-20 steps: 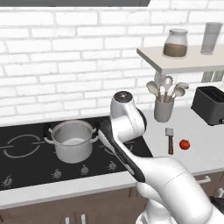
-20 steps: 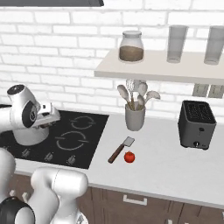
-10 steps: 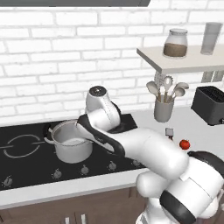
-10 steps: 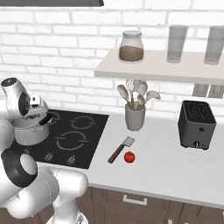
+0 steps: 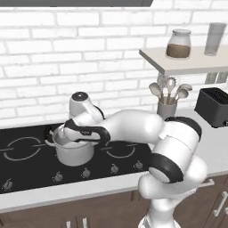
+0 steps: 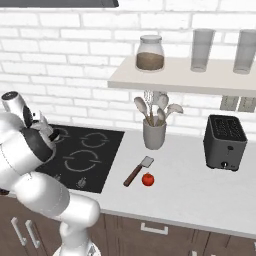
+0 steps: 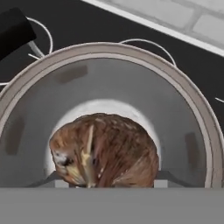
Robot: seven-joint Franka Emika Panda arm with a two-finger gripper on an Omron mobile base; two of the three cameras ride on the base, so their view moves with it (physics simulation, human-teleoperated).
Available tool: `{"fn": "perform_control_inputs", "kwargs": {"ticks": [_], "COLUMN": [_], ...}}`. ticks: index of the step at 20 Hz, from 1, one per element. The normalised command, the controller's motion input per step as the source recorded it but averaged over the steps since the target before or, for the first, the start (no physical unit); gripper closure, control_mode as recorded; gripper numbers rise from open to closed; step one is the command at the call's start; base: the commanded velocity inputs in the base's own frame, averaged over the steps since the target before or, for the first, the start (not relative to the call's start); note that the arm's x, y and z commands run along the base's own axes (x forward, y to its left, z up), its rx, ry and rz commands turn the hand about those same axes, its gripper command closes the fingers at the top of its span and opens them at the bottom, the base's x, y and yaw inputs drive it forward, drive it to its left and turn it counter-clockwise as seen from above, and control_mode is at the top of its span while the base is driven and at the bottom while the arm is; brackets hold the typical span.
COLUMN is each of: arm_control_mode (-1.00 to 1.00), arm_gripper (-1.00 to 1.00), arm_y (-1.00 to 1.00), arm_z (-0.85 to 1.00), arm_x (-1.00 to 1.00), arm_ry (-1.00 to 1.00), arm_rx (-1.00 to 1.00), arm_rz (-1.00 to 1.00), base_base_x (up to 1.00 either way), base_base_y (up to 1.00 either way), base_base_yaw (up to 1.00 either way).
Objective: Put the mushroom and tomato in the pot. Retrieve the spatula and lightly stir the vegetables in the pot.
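- Arm: since a second earlier, swung left from mid-hob and brought over the pot [image 5: 71,151] on the hob's left.
- Gripper [image 5: 67,133]: positioned at the pot's mouth, closed on the mushroom [image 7: 105,151], which was seen held above the pale pot floor.
- Release judged imminent.
- Spatula [image 6: 138,171] and tomato [image 6: 147,179]: left untouched on the counter, just beside each other.

One pot [image 5: 73,150] stands on the hob, and one mushroom [image 7: 105,151] shows above its pale inside. On the worktop [image 6: 200,192] lie one spatula [image 6: 138,171] and one tomato [image 6: 147,179], alongside one toaster [image 6: 225,143] and one utensil holder [image 6: 154,133]. The shelf [image 6: 165,80] carries one jar [image 6: 150,53] and two glasses [image 6: 202,50].
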Motion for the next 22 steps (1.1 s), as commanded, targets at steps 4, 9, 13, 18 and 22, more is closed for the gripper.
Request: {"fn": "perform_control_inputs", "kwargs": {"ticks": [4, 9, 13, 18, 22], "arm_control_mode": [-1.0, -1.0, -1.0, -1.0, -1.0], "arm_gripper": [1.0, 1.0, -1.0, -1.0, -1.0], "arm_y": [0.35, 0.32, 0.08, -0.01, -0.13], "arm_z": [-0.63, -0.47, -0.12, 0.01, 0.12], "arm_x": [0.59, 0.35, 0.31, 0.06, -0.12], "arm_ry": [0.12, 0.1, 0.02, 0.0, 0.0], "arm_rx": [0.0, 0.0, -0.01, 0.0, 0.0], "arm_rz": [0.0, 0.0, -0.01, -0.01, 0.0], "base_base_x": [0.0, 0.0, 0.0, 0.0, 0.0], "base_base_y": [0.0, 0.0, 0.0, 0.0, 0.0], "base_base_yaw": [0.0, 0.0, 0.0, 0.0, 0.0]}}
